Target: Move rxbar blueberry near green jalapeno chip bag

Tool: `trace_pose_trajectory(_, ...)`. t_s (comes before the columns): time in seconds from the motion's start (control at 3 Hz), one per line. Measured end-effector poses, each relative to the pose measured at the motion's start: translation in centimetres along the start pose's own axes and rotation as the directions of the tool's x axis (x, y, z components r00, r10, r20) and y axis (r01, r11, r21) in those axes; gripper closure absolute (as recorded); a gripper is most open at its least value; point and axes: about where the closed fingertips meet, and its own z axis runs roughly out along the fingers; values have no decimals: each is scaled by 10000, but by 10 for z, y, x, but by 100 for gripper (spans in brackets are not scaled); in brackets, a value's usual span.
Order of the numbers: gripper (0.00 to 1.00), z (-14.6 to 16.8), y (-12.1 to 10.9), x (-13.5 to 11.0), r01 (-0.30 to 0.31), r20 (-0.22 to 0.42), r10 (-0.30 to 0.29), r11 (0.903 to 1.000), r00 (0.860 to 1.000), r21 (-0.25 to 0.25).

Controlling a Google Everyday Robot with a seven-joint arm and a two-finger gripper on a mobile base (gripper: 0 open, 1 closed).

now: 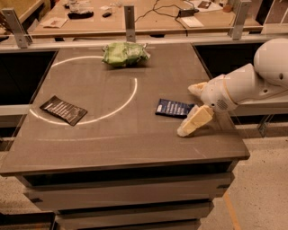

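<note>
The rxbar blueberry [174,108] is a small flat navy wrapper with white lettering, lying on the dark table right of center. The green jalapeno chip bag [124,54] is a puffy light-green bag at the table's far middle. My gripper [191,108] comes in from the right on a white arm, just right of the bar. It is open. One cream finger [195,120] lies at the bar's near right corner and the other [197,88] stands beyond the bar's far right side. It holds nothing.
A flat black wrapper with white text [63,109] lies at the left, on a white ring of reflected light. The table's front edge [126,162] and right edge are close to the gripper. A cluttered bench [135,13] with metal posts stands behind.
</note>
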Motion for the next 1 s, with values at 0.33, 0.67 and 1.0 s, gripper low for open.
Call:
trace_pose_trajectory(0.33, 0, 5, 1, 4, -541, 5, 542, 9977, 9985, -408)
trace_pose_trajectory(0.67, 18, 7, 3, 8, -809, -1, 810, 9946, 9967, -653)
trace_pose_trajectory(1.0, 41, 6, 3, 7, -852, -6, 853, 9942, 9964, -662)
